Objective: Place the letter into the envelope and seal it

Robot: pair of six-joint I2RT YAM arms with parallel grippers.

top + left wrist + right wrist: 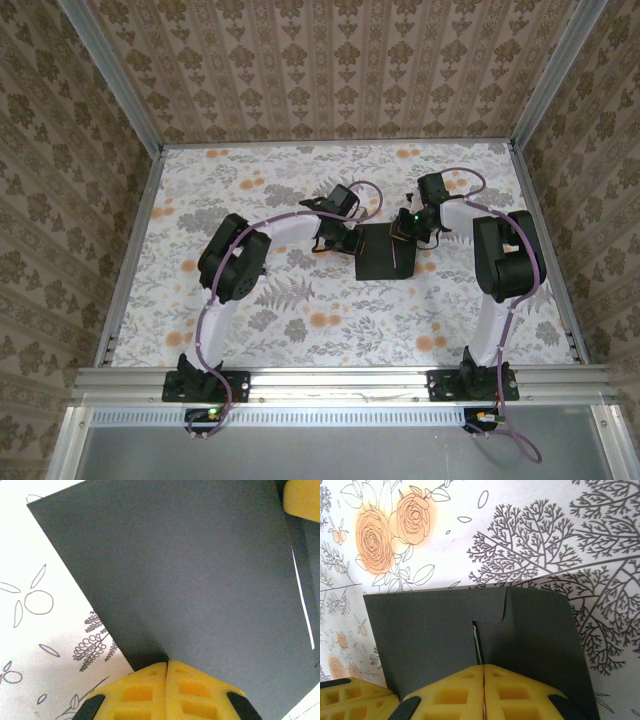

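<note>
Pressing down: both grippers are clenched tight with nothing between the fingers, tips planted on the envelope [383, 255] mid-table. The left gripper [166, 662] pins its left edge, likely so it can't slide; the right gripper [483, 666] bears on the folded flap, probably sealing it. A green sliver of the letter [477, 642] peeks from the seam. Both arms bend inward, wrists tipped down.

The top external camera looks down from above and behind the arm bases, far enough off to take in the whole table [300, 330]. The wrist cameras sit just behind the left gripper [166, 662] and the right gripper [483, 667], facing past the jaws, very near the envelope [190, 580] ahead. All three views share that envelope.
</note>
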